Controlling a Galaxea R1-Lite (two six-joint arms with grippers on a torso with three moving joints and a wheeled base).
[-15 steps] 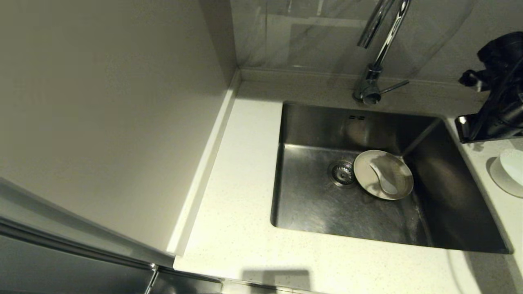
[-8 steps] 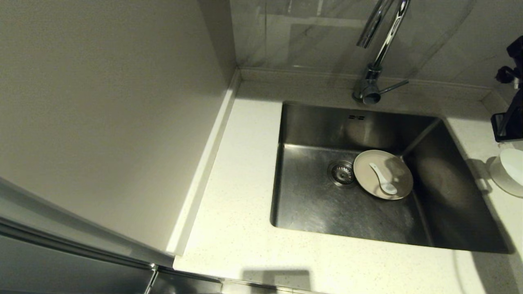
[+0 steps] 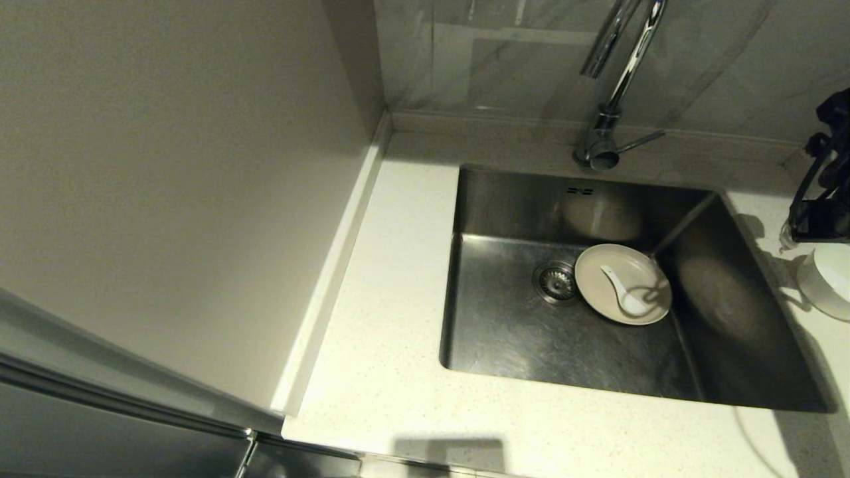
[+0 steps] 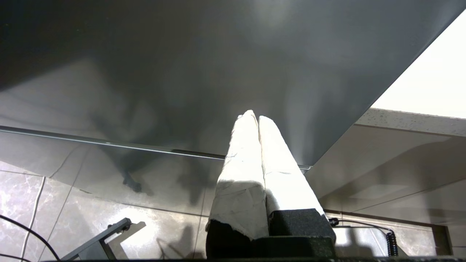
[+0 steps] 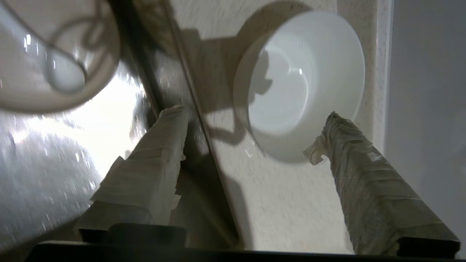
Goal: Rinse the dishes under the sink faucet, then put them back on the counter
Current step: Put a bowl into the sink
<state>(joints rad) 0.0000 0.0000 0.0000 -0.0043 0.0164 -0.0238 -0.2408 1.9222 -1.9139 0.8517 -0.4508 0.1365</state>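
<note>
Steel sink [image 3: 505, 199] sits in the speckled counter [image 3: 392, 279] in the head view; the plate [image 3: 647, 265] lies on its floor just right of the drain strainer [image 3: 556, 281], with the spoon [image 3: 623, 292] on it. The faucet [image 3: 614, 86] rises at the far rim. The bowl [image 3: 827, 282] stands on the counter at the right edge, the right arm just beyond it.

Left wrist view: the left gripper [image 4: 257, 118] hangs parked by a dark cabinet front [image 4: 182, 72], fingers pressed together, empty.

Right wrist view: the right gripper [image 5: 255, 111] hovers over the sink's right rim, fingers spread wide, holding nothing; one fingertip [image 5: 333, 120] overlaps the bowl's [image 5: 302, 80] edge.
</note>
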